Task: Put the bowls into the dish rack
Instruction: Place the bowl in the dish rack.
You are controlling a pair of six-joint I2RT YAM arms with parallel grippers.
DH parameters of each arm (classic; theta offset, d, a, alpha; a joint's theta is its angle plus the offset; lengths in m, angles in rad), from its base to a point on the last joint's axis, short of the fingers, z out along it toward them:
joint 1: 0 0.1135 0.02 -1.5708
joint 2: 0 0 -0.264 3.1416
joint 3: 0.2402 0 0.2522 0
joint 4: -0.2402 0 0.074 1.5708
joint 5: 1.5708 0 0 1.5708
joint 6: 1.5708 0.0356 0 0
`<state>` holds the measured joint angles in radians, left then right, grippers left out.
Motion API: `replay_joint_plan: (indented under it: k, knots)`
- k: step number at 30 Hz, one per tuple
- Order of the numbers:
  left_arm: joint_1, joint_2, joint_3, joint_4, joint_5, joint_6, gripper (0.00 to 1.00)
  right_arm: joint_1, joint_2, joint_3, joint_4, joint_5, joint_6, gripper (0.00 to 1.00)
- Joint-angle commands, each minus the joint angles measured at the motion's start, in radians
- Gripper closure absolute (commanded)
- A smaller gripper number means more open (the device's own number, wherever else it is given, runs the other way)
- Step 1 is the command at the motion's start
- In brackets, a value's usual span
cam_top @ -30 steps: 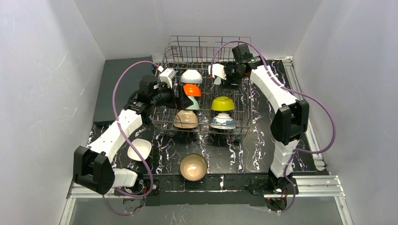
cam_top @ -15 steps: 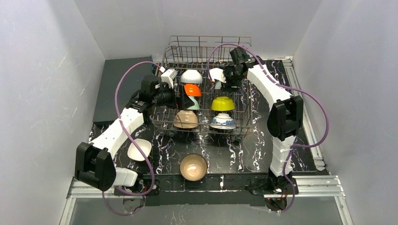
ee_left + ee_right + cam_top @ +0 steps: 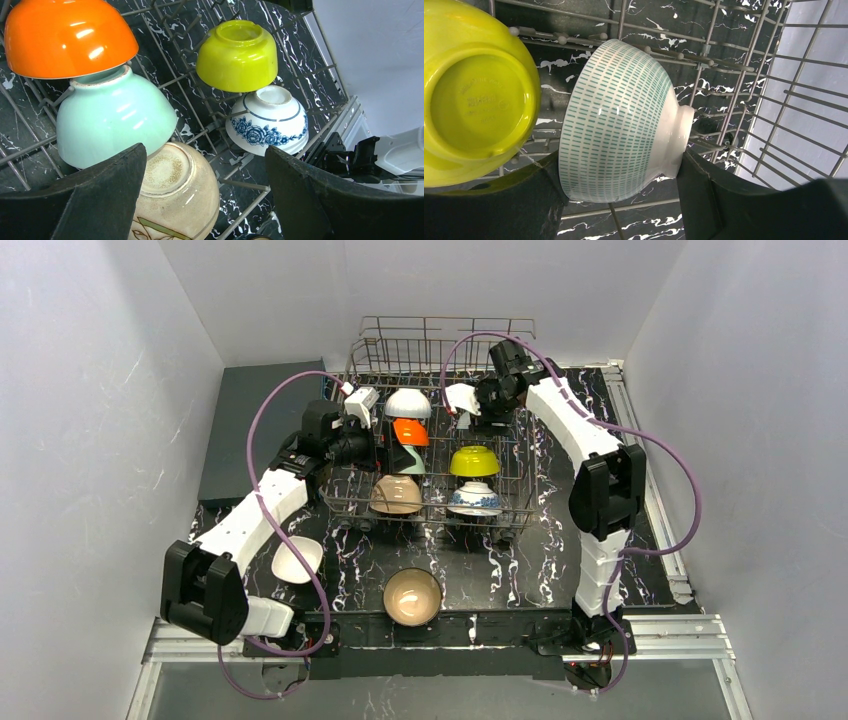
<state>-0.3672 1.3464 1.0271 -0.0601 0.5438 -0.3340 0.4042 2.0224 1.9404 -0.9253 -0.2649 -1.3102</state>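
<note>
nearest the arm bases, a tan ceramic bowl sits open side up on the black marbled worktop. off to its left a small white bowl lies tilted just beside the left arm. neither of these two is in the rack.

beyond them stands the square silver wire dish rack, and there's plenty in it. in the front row are a peach-tan bowl and a blue-and-white patterned bowl, both turned over. behind the patterned one is a lime green bowl, foot up. behind the peach-tan one runs a column: a mint green bowl, a glossy orange bowl, then a plain white bowl furthest back.

the left pincer hovers over the left side of the rack, above the mint green and peach-tan bowls. its jaws are spread wide with nothing held between them.

further back, the right pincer sits low inside the rack behind the lime green bowl, clamped on a white bowl with green dashes. one finger is at the rim and the other at the foot ring. that bowl lies on its side among the tines, just beside the lime green one.

past the rack's left corner, a flat dark grey slab lies against the wall.
</note>
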Motion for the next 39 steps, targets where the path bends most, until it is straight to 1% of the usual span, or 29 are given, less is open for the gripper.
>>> replay_joint_plan:
  k: [1,9,16,20,31,39]
  knots:
    - [0.008,-0.003,0.001,0.0,0.026,-0.002,0.14,0.014,-0.113,-0.013,0.127,-0.072,0.023,0.99]
    - [0.007,-0.002,-0.001,0.001,0.027,-0.002,0.14,0.02,-0.121,-0.006,0.109,-0.063,0.018,0.99]
    - [0.007,0.005,0.001,-0.001,0.03,-0.004,0.14,0.031,-0.093,0.004,0.107,-0.066,0.017,0.99]
    - [0.008,0.006,0.001,-0.003,0.028,-0.002,0.14,0.055,-0.091,0.013,0.102,-0.021,0.007,0.99]
    - [0.007,0.017,0.005,-0.007,0.033,-0.004,0.14,0.08,-0.169,-0.01,0.137,0.022,0.008,0.99]
    - [0.008,0.02,0.005,-0.007,0.035,-0.005,0.14,0.082,-0.183,-0.029,0.142,0.067,-0.001,0.99]
